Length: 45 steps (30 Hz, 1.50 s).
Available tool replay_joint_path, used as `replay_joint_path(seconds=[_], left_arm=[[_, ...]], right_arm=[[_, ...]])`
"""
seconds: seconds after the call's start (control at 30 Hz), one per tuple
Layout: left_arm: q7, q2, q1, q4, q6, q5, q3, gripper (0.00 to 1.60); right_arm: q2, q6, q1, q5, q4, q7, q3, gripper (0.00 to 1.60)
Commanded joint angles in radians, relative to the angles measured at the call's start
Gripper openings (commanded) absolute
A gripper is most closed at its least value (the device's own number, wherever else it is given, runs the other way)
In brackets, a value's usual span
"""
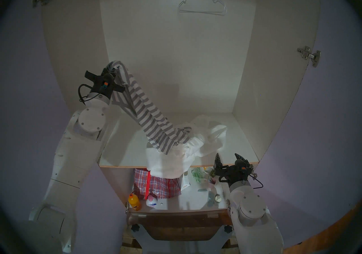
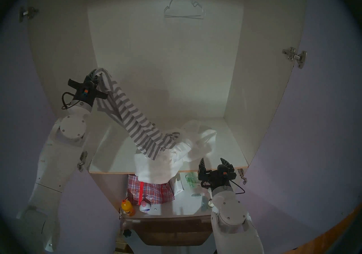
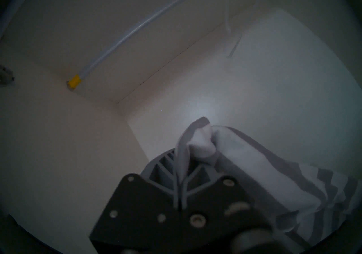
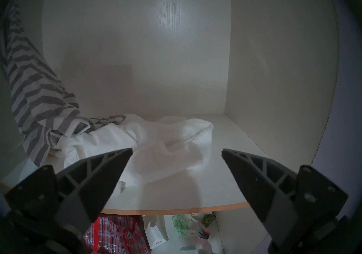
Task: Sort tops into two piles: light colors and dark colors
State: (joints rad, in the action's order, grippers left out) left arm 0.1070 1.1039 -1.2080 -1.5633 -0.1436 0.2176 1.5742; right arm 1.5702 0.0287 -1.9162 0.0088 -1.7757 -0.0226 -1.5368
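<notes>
1. Right gripper [image 4: 177, 149] sits nearest, jaws spread wide and empty, at the front edge of the shelf [image 1: 125, 149].
2. Left gripper [image 3: 181, 161] is clamped on a fold of the striped top [image 1: 141, 110], raised high by the left wall; the cloth slopes down and its lower end lies on the white tops [image 1: 176, 157].
3. Progress — early, I judge: the striped top is lifted but not clear, and no separate dark pile exists yet.
4. White tops form one loose heap at centre, one hanging over the shelf edge.
5. Below, a checked bag [image 1: 156, 186] stands zipped, contents hidden — a small paper bag [image 4: 156, 236] beside it looks empty, though the view is dim.
</notes>
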Motion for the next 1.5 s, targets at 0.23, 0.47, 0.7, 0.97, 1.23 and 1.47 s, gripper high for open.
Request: replay_joint_path(seconds=[0.23,0.47,0.7,0.97,1.23,1.47], left_arm=[[-0.058,-0.118,-0.015,0.024,0.049,-0.034,0.133,0.0],[-0.038,-0.158,0.109,0.179,0.03,-0.008,0.133,0.0],[-0.156,-0.194,0.162,0.211,-0.041,-0.042,0.062,0.0],[-0.432,-0.25,0.144,0.181,-0.062,-0.116,0.004,0.0],[-0.644,-0.325,0.138,0.15,-0.046,-0.085,-0.047,0.0],[-0.863,-0.353,0.078,0.088,0.014,-0.136,-0.091,0.0]], right_arm=[[0.0,0.003,0.008,0.001,-0.028,0.002,0.002,1.6],[0.001,0.005,0.009,0.0,-0.026,0.002,0.002,1.6],[0.0,0.004,0.009,0.001,-0.027,0.002,0.002,1.6],[0.0,0.003,0.008,0.001,-0.028,0.002,0.002,1.6],[0.0,0.003,0.008,0.001,-0.028,0.002,0.002,1.6],[0.0,0.003,0.008,0.001,-0.029,0.002,0.002,1.6]])
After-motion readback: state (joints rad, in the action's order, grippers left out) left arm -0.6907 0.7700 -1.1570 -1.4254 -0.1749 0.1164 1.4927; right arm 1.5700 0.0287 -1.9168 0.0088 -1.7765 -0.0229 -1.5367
